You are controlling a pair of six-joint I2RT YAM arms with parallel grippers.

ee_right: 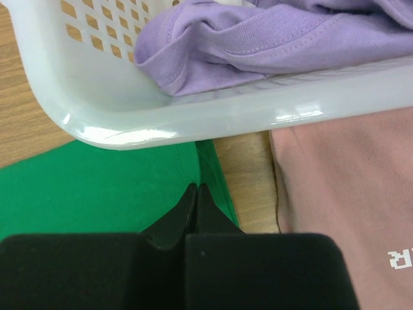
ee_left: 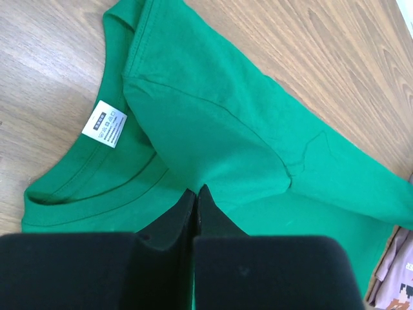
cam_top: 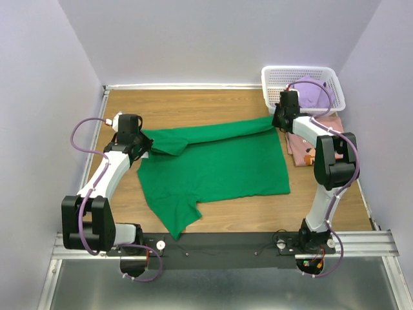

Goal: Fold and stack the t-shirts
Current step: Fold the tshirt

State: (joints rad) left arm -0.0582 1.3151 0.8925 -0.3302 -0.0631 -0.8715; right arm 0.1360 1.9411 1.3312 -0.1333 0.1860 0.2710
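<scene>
The left gripper (ee_left: 197,194) is pinched shut on a raised fold of the bright green cotton t-shirt (ee_left: 213,129), just beside its collar (this wrist view shows the small white neck label (ee_left: 104,128)). The right gripper (ee_right: 195,190) is closed on the same shirt's hem at the far right. Beyond its tips the white plastic lattice basket (ee_right: 193,119) holds the lavender-purple t-shirt (ee_right: 258,39), with the dusty pink printed t-shirt (ee_right: 348,181) to its right. From above, the green shirt lies spread across the middle of the wooden table (cam_top: 193,103).
</scene>
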